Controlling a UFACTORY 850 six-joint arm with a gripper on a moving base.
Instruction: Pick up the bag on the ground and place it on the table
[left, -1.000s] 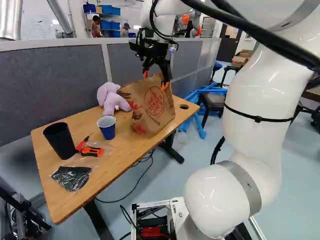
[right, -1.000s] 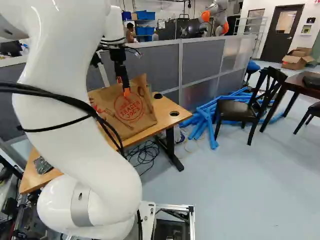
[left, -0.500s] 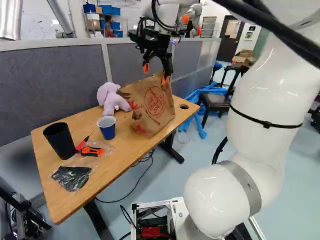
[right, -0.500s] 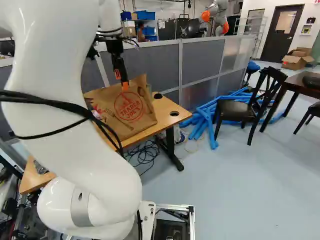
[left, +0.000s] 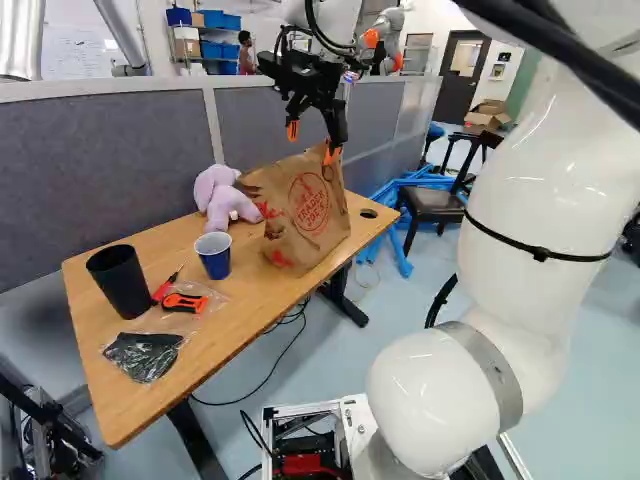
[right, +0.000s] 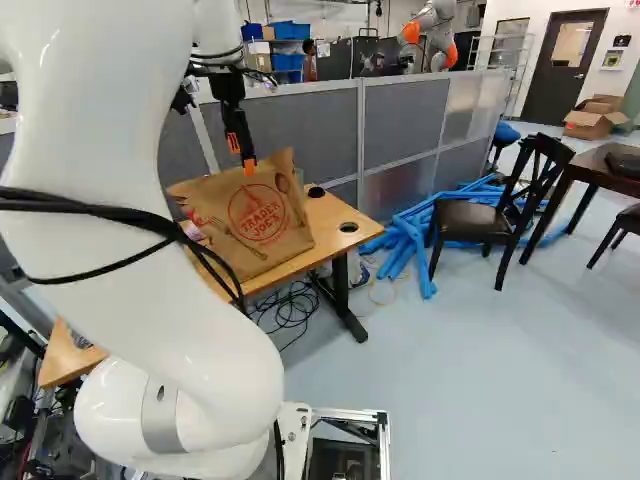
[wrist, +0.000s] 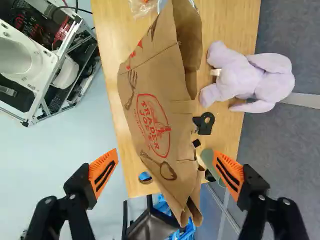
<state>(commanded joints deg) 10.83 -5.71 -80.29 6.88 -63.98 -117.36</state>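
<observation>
Above the bag's top edge hangs my gripper (left: 312, 142), its fingers wide apart, in the left base view. The brown paper bag (left: 308, 212) with red print stands on the wooden table (left: 215, 340), leaning a little, its top creased. In the wrist view, the top part of the bag (wrist: 157, 112) lies between and below the open gripper (wrist: 165, 155), with a gap to either finger. Neither orange pad grips it. The bag hides part of the tabletop behind it.
A lilac plush toy (left: 222, 197) sits beside the bag. Nearer on the table are a blue cup (left: 215, 255), a black cup (left: 120, 282), an orange-handled tool (left: 185, 302) and a bagged black item (left: 143, 352). A grey partition (left: 110, 175) runs behind; another robot (right: 432, 35) stands beyond.
My gripper has risen a little, its fingers lifting from lower against the bag to its top edge. The bag has stayed standing on the table, and the gripper has remained open.
</observation>
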